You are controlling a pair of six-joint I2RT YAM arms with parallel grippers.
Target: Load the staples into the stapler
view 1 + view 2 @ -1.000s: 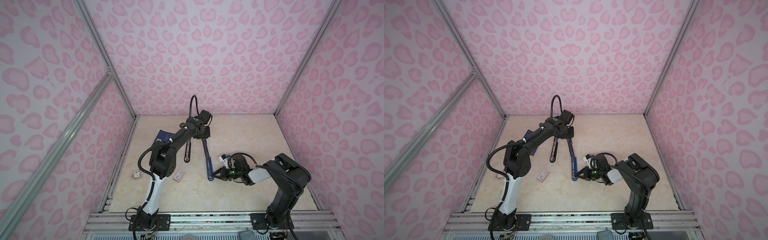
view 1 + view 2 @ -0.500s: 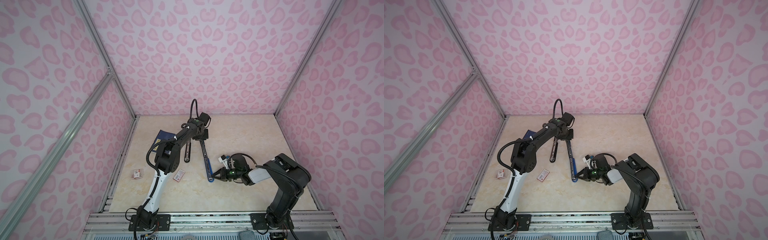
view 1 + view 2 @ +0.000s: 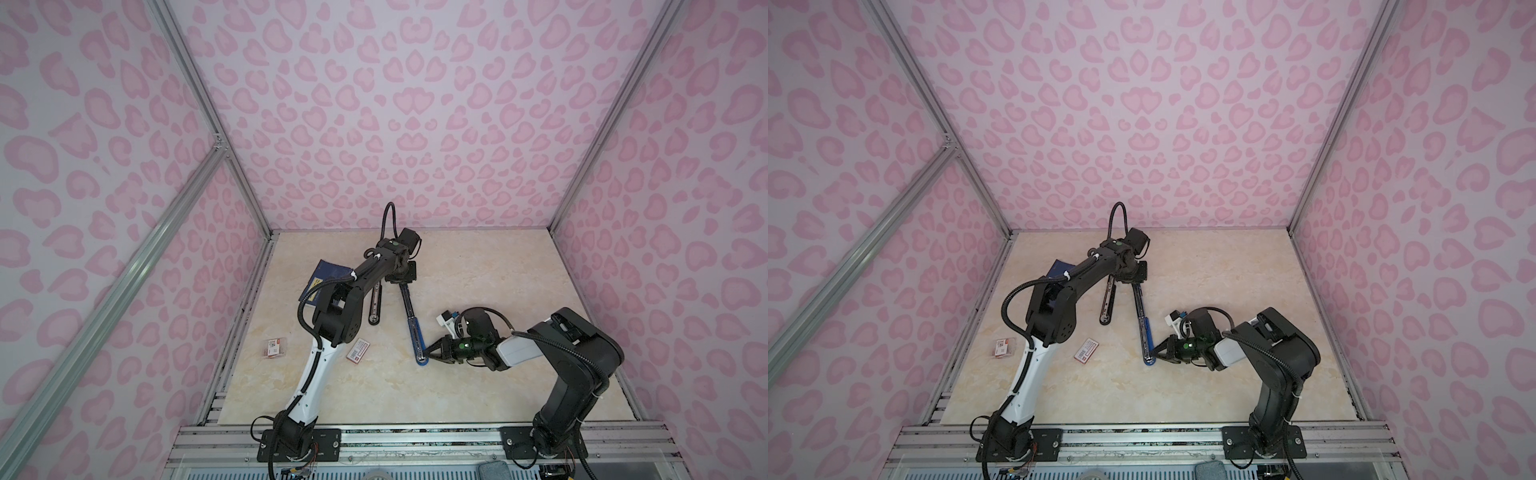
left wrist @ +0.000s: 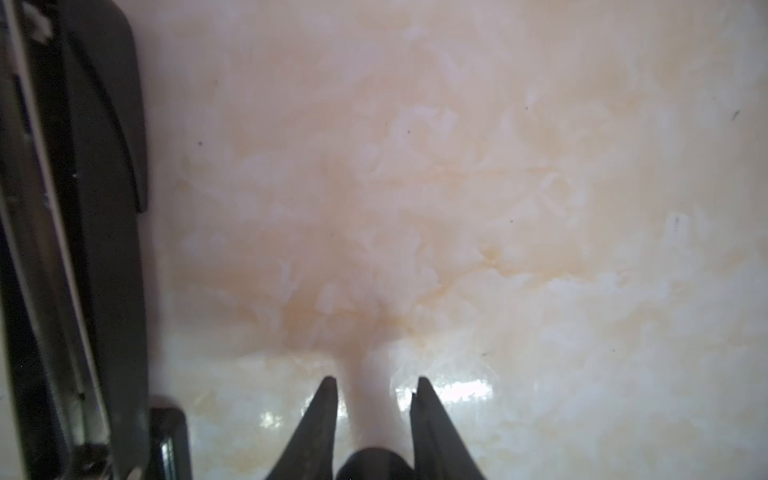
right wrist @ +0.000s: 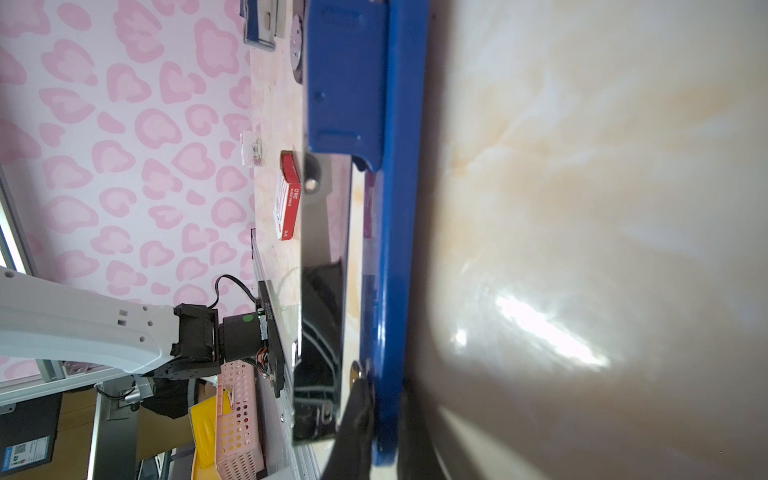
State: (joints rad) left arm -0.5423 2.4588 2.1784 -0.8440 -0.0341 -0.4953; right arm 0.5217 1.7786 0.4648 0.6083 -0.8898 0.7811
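I have the stapler point(image 3: 413, 328) lying folded open near the middle of the bench point(image 3: 478, 270). Its black top half point(image 3: 375, 301) is swung out beside the blue base with the shiny rail point(image 5: 322, 232), and the two meet at the hinge on the far end.

My right gripper point(image 3: 430, 357) is closed on the near tip of the blue base, one finger on each side of its edge, pinning it flat. My left gripper point(image 4: 375, 380) hangs low at the far end of the black half, its jaws around the rounded tip.

I cannot pick out a loose strip of staples in any view. I can see only two small red-and-white boxes, one point(image 3: 359, 350) near the left arm's elbow and one point(image 3: 274, 347) further out toward the wall.

As I read it, the step is opening the stapler out for loading, the left gripper on its black half while the right braces the blue base. To do it well I would:

- Hold the right pinch firm and unmoving, so the rail does not swivel.
- Lift the left gripper clear of the black half before moving it sideways.
- Take a strip by its long sides.
- Line the strip up with the rail, legs down, before lowering.
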